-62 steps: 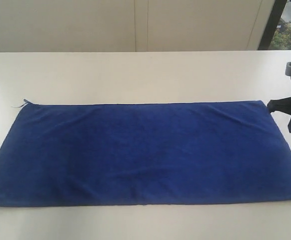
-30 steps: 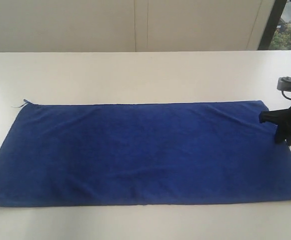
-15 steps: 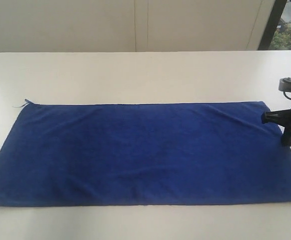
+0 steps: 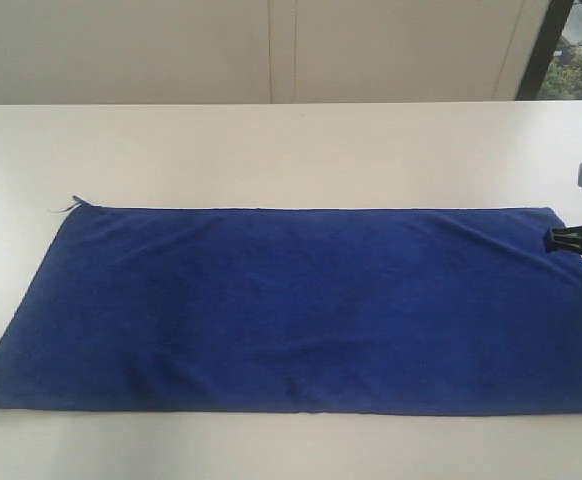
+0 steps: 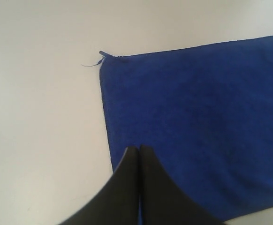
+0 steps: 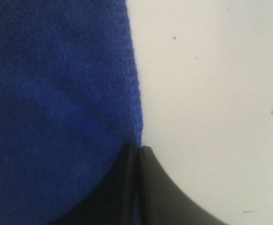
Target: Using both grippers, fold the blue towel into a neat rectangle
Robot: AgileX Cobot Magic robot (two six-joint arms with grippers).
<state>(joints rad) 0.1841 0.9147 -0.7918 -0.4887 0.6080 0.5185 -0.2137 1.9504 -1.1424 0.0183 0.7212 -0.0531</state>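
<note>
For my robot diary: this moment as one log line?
towel: flat, unfolded | left fingers: shut, over towel | right fingers: shut on towel edge

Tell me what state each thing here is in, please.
blue towel: spread flat and unfolded on the table.
left hand: shut, empty, above one short edge of the towel.
right hand: shut, pinching the hem of the towel's other short edge.

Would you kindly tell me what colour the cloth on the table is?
The soft towel is plain deep royal blue, clearest in the exterior view.
</note>
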